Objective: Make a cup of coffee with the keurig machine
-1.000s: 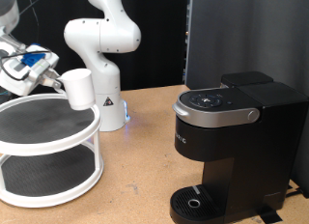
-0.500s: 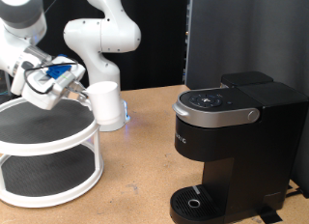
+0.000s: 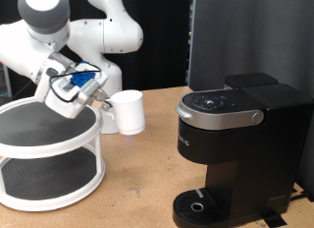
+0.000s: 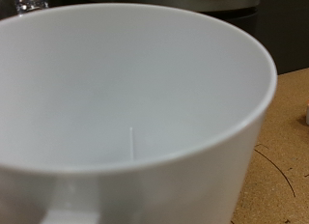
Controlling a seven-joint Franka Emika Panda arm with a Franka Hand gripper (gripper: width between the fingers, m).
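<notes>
My gripper [image 3: 99, 100] is shut on the handle side of the cup [image 3: 129, 112], a plain white mug, and holds it in the air just past the round rack's edge, towards the exterior view's middle. The cup is upright or nearly so. In the wrist view the cup [image 4: 135, 118] fills the picture; its inside looks empty and the fingers do not show. The keurig machine [image 3: 235, 149], black with a silver-grey lid handle [image 3: 224, 116], stands at the exterior view's right. Its lid is shut and its round drip base [image 3: 199, 205] is bare.
A white two-tier round rack [image 3: 49, 154] with dark shelves stands at the exterior view's left. A second white robot arm's base [image 3: 106, 90] stands behind the cup. A black panel [image 3: 245, 36] rises behind the machine. The tabletop [image 3: 137, 189] is brown board.
My gripper has carried the cup from above the rack's top shelf towards the exterior view's right and slightly down, closer to the keurig machine. The machine has not changed.
</notes>
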